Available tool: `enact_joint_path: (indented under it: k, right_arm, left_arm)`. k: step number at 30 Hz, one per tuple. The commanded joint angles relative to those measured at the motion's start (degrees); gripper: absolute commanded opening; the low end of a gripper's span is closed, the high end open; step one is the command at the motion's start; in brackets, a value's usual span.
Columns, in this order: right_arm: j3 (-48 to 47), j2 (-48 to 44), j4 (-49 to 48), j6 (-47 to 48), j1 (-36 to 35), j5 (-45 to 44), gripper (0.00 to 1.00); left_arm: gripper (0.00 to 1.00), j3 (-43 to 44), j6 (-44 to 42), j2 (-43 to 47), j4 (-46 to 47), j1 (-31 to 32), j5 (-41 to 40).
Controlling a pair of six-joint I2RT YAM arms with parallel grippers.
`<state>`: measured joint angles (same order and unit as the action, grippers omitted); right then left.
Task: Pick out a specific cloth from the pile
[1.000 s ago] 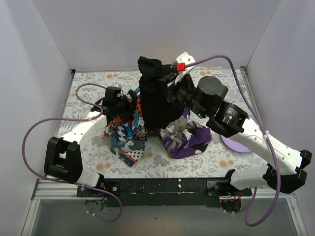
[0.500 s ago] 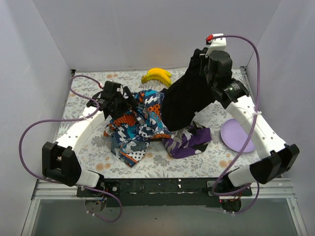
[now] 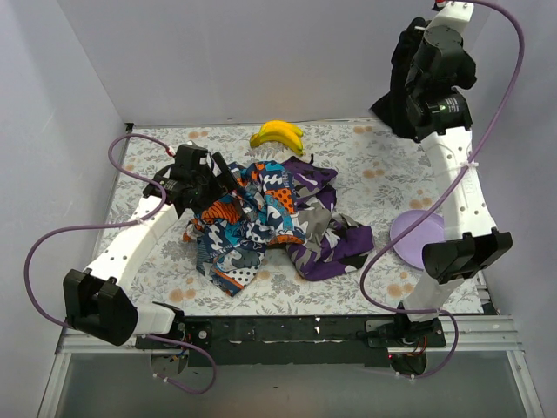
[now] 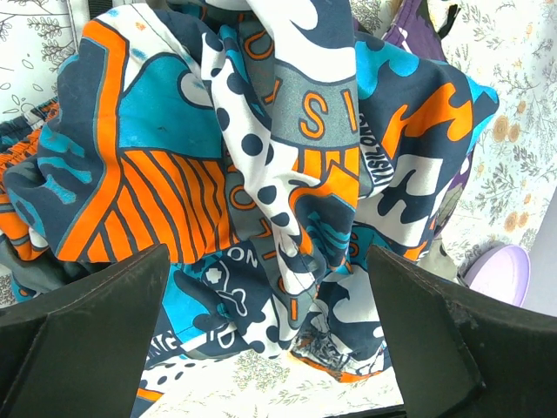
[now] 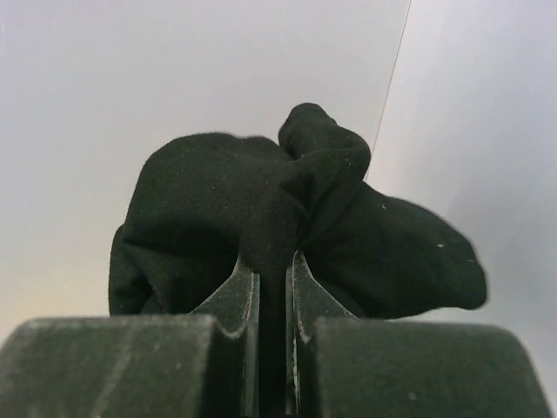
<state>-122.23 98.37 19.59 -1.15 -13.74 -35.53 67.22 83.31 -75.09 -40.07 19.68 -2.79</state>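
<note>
Floral-print table (image 3: 383, 174), white enclosure walls (image 3: 218, 61) on three sides. Right gripper (image 5: 271, 261) clenched on black cloth (image 5: 218, 200), held high against wall, well right of and behind pile (image 3: 270, 218), clear of it. Left gripper (image 4: 270, 261) spread wide, grasping nothing, over pile's left part, possibly touching. Bananas (image 3: 278, 133) just behind pile; lilac plate (image 3: 416, 239) right of pile.

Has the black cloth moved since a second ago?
Yes. The right gripper has lifted the black cloth off the pile, up and rightward. It now hangs well right of the bananas, near the back right corner.
</note>
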Motion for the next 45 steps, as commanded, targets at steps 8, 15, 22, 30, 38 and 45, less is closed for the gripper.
enact_joint_path:
  k: [8, 15, 22, 30, 38, 45]
  right_arm:
    - [7.62, 1.74, -8.35, -3.23, 0.99, 4.67, 0.01]
    - [16.84, 2.53, -11.06, -5.09, 1.08, 0.20, 0.01]
    - [29.15, 4.72, -16.69, -4.91, 1.17, -6.31, 0.01]
    - [30.20, 7.73, -5.96, -11.69, 1.78, 9.23, 0.91]
    - [44.52, -16.43, -3.70, -12.30, 1.26, 19.62, 0.95]
    - [67.10, -42.53, 2.63, -16.34, 1.34, 17.95, 0.97]
  left_arm:
    - [0.98, -0.60, -0.60, 3.72, 0.26, 0.01, 0.94]
    - [0.98, -1.74, -0.51, 4.86, -1.32, 0.09, 1.38]
    - [0.98, -2.27, 0.01, 5.92, -3.61, 0.01, 0.06]
    - [0.98, -2.01, 0.54, 5.92, -4.92, 0.01, -0.81]
    - [0.98, -1.04, 2.73, 10.22, -7.90, 0.01, -7.99]
    - [0.98, -2.97, 4.23, 17.50, -10.81, -3.42, -13.21]
